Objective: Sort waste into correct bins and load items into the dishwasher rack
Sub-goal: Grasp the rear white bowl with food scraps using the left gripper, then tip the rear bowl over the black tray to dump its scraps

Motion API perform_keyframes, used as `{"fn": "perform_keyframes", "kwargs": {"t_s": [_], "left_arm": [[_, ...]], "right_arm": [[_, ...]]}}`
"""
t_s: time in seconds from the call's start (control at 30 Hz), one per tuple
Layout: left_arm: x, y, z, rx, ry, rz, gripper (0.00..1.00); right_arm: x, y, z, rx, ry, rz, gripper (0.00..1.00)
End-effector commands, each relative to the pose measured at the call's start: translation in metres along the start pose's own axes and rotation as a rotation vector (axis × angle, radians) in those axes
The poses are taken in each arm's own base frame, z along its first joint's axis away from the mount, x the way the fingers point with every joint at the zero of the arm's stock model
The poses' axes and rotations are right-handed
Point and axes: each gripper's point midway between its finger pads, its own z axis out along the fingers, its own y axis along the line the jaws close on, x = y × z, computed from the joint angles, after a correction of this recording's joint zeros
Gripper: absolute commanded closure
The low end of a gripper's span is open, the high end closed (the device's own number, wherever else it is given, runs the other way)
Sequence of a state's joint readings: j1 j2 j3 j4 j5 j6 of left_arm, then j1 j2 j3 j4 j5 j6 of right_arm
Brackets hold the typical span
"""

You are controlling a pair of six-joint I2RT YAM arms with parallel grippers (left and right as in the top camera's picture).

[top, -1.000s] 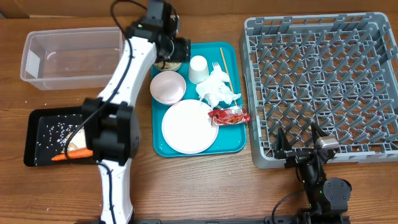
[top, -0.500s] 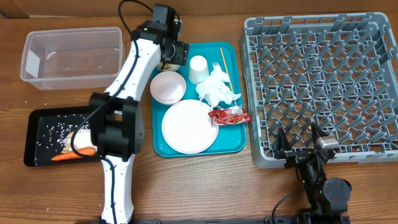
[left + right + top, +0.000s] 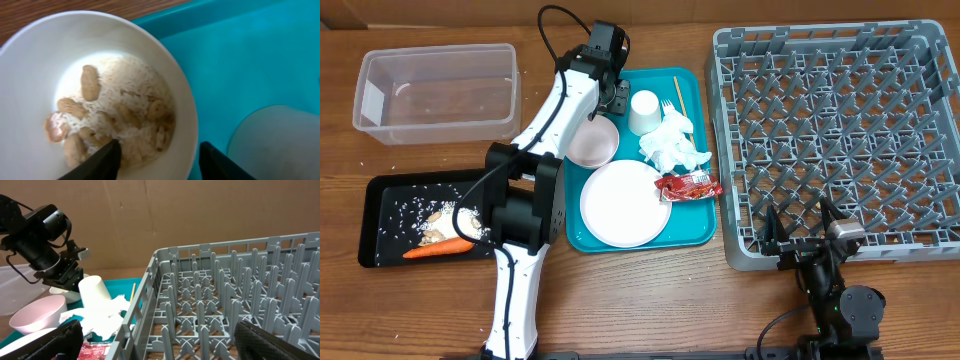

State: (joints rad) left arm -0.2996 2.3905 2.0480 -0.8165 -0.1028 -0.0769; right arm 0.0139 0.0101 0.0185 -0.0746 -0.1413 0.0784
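A small white bowl (image 3: 30, 100) with rice and beige nut scraps (image 3: 115, 110) fills the left wrist view. My left gripper (image 3: 160, 150) is open, one finger inside the bowl and one outside its rim. In the overhead view the left gripper (image 3: 604, 93) covers that bowl at the teal tray's far left corner. On the teal tray (image 3: 692, 232) lie an empty bowl (image 3: 592, 142), a cup (image 3: 642, 110), a crumpled napkin (image 3: 670, 146), a red wrapper (image 3: 688, 184) and a plate (image 3: 623, 203). My right gripper (image 3: 818, 232) is open and empty at the grey rack's (image 3: 840, 120) near edge.
The clear tub (image 3: 435, 90) stands at the far left. The black tray (image 3: 380, 200) in front of it holds a carrot (image 3: 435, 250), rice bits and nut scraps. A thin wooden stick (image 3: 681, 105) lies on the teal tray by the cup.
My left arm has lowered its gripper to the bowl of scraps. The black tray's contents now show more. The right arm has not moved.
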Motion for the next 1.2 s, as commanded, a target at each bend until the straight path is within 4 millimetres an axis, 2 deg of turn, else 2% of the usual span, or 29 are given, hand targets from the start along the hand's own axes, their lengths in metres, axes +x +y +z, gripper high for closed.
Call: {"fn": "perform_keyframes", "kwargs": {"t_s": [0.0,0.1,0.17,0.23,0.33,0.43,0.47,0.5,0.53,0.67,0.7,0.8,0.87,0.93,1.0,1.1,1.17], "left_arm": [[-0.003,0.012,0.004,-0.063,-0.007,0.007,0.56],[-0.003,0.011,0.004,-0.062,-0.007,0.008,0.71],[-0.003,0.009,0.003,-0.061,-0.006,0.012,0.85],[-0.004,0.006,-0.001,-0.059,-0.002,0.018,0.94],[-0.015,0.0,-0.021,-0.053,-0.013,0.028,0.96],[-0.039,-0.005,-0.066,-0.043,-0.056,0.002,0.96],[-0.043,-0.005,-0.075,-0.041,-0.065,-0.011,0.96],[-0.052,-0.004,-0.097,-0.036,-0.088,-0.045,0.96],[-0.055,-0.003,-0.106,-0.035,-0.097,-0.059,0.96],[-0.069,0.004,-0.179,0.004,-0.175,-0.157,0.96],[-0.064,0.005,-0.199,0.03,-0.169,-0.176,0.96],[-0.047,0.013,-0.229,0.056,-0.134,-0.244,0.96],[-0.026,0.03,-0.253,0.082,-0.083,-0.338,0.96],[-0.024,0.044,-0.275,0.17,-0.1,-0.379,0.96],[-0.024,0.066,-0.292,0.218,-0.13,-0.462,0.96],[-0.018,0.087,-0.315,0.306,-0.148,-0.53,0.96],[-0.006,0.105,-0.325,0.289,-0.142,-0.575,0.96]], "right_arm": [[0.002,-0.001,0.0,0.006,-0.002,0.004,0.0],[0.002,-0.001,0.0,0.006,-0.002,0.004,0.0],[0.002,-0.001,0.0,0.006,-0.002,0.004,0.0],[0.002,-0.001,0.0,0.006,-0.002,0.004,0.0],[0.002,-0.001,0.0,0.006,-0.002,0.004,0.0],[0.002,-0.001,0.0,0.006,-0.002,0.004,0.0],[0.002,-0.001,0.0,0.006,-0.002,0.004,0.0],[0.002,-0.001,0.0,0.006,-0.002,0.004,0.0],[0.002,-0.001,0.0,0.006,-0.002,0.004,0.0],[0.002,-0.001,0.0,0.006,-0.002,0.004,0.0],[0.002,-0.001,0.0,0.006,-0.002,0.004,0.0],[0.002,-0.001,0.0,0.006,-0.002,0.004,0.0],[0.002,-0.001,0.0,0.006,-0.002,0.004,0.0],[0.002,-0.001,0.0,0.006,-0.002,0.004,0.0],[0.002,-0.001,0.0,0.006,-0.002,0.004,0.0],[0.002,-0.001,0.0,0.006,-0.002,0.004,0.0],[0.002,-0.001,0.0,0.006,-0.002,0.004,0.0]]}}
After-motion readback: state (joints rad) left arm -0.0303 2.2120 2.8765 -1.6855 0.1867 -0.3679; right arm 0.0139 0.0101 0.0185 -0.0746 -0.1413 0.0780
